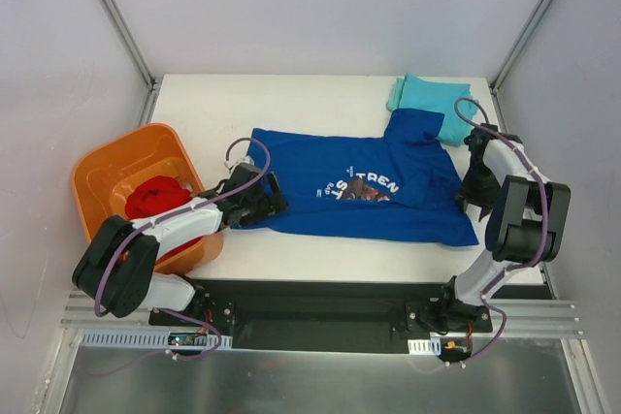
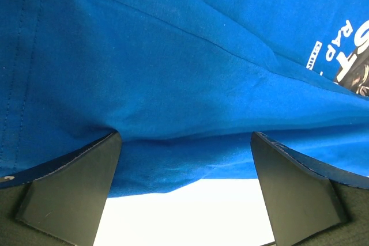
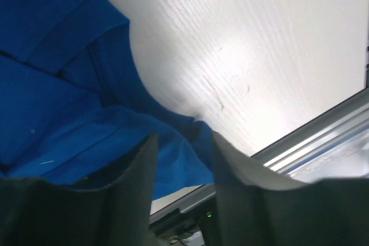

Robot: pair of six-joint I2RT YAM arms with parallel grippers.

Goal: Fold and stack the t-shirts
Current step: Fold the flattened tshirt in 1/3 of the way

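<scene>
Straddling edge of royal blue t-shirt (image 2: 173, 56), left gripper (image 2: 184, 142) spread wide, right gripper (image 3: 184, 139) narrowly parted above shirt corner

Three shirts, a tub, a table.
The royal blue cloth t-shirt with white lettering (image 1: 320, 167) lies across the middle of the white table (image 1: 291, 94); the folded light teal shirt (image 1: 434, 94) lies behind its right end; the crumpled red shirt (image 1: 155, 197) lies in the orange plastic tub (image 1: 102, 167) at the left.
</scene>
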